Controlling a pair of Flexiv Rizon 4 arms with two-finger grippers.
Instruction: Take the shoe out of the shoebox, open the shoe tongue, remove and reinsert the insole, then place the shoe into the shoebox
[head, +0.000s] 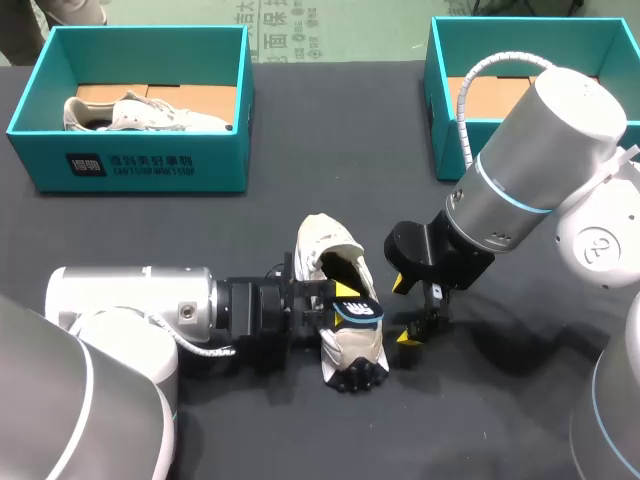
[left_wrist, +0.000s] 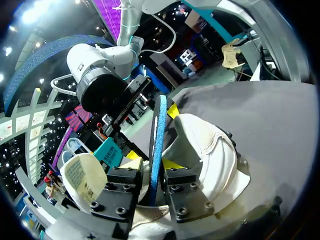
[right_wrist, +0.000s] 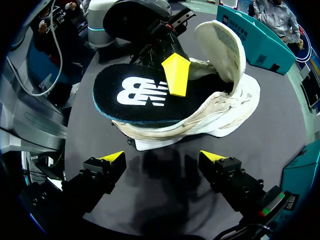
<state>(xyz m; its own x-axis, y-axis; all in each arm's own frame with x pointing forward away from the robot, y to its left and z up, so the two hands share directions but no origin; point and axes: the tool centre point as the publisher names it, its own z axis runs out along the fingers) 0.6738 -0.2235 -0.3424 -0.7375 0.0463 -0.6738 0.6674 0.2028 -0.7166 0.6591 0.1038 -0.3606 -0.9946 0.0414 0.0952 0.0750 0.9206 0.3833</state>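
My left hand (left_wrist: 151, 161) is clenched on the insole (left_wrist: 157, 130), one finger on each face of it; from the left wrist the insole shows edge-on as a thin blue strip running up between the two black fingers (left_wrist: 182, 195). The insole's far part lies in the mouth of the white shoe (right_wrist: 225, 112), and the rest juts out over the shoe's rim. From the right wrist its black top face is in view, with one yellow fingertip (right_wrist: 175, 75) of the left hand pressed down on it. The shoe's tongue (right_wrist: 222, 47) stands pulled back and up, clear of the opening. The shoe itself rests on the dark counter (head: 300, 170), out of either box, just ahead of my left arm (head: 130, 310).

My right hand (right_wrist: 163, 157) hangs released beside the shoe, fingers spread wide with only bare counter between them (the shoe sits near, ahead of the tips, not touching them). My right arm (head: 530, 170) comes in from the right and slants down toward that spot.

Farther back, well apart from the shoe, two teal shoeboxes stand open. The left shoebox (head: 130, 160) holds a second white shoe (head: 140, 113) lying on its cardboard floor. The right shoebox (head: 447, 140) is partly hidden behind my right arm.
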